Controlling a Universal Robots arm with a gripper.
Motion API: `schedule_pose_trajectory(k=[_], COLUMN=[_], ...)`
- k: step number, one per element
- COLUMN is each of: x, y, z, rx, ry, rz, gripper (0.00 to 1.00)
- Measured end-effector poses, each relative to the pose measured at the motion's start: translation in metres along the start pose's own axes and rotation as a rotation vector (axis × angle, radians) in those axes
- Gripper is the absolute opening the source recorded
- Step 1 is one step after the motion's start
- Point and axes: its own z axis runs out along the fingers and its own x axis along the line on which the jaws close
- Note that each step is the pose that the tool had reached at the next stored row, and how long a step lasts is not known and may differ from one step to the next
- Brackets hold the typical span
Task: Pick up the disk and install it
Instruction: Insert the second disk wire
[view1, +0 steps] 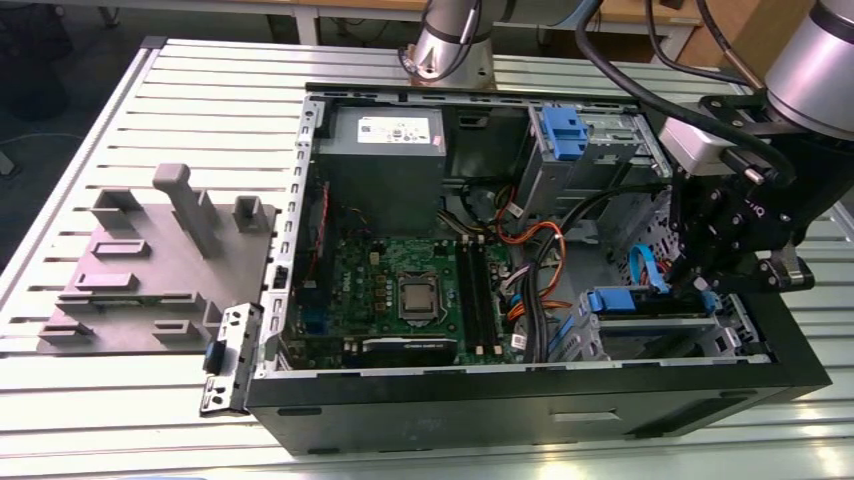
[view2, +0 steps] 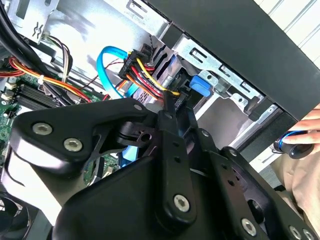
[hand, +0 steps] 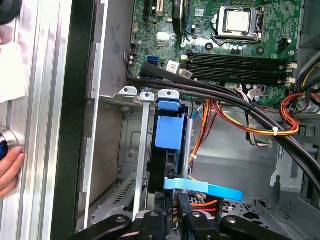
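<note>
The disk (view1: 627, 300) stands on edge in the drive cage (view1: 674, 338) at the front corner of the open computer case, on the exterior view's right. Its bright blue carrier (hand: 169, 131) faces the first wrist view, and the carrier's blue tab (view2: 200, 84) shows in the second wrist view. My gripper (view1: 703, 285) hangs over the cage's end nearest the exterior view's right. It reaches the disk's cable end (hand: 172, 220), and its black fingers (view2: 170, 145) are drawn close on the disk's thin edge. Red, yellow and orange wires crowd that end.
A flat blue data cable (hand: 210, 189) and thick black cables (hand: 225, 95) cross beside the cage. The motherboard (view1: 400, 290) and power supply (view1: 380, 150) fill the case. A grey fixture plate (view1: 147, 260) lies at the exterior view's left. A person's hand (view2: 305, 135) rests outside the case.
</note>
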Motion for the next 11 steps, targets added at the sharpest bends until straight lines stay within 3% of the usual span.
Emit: schedule_pose_trajectory(k=[4,11], x=[0.0003,0.0002], y=[0.0000,0.0014], z=[-0.0030,-0.0027], rx=[0.0000,-0.0019], ry=[-0.0001,-0.0051], rz=[0.000,0.024], gripper=[0.22,0.22])
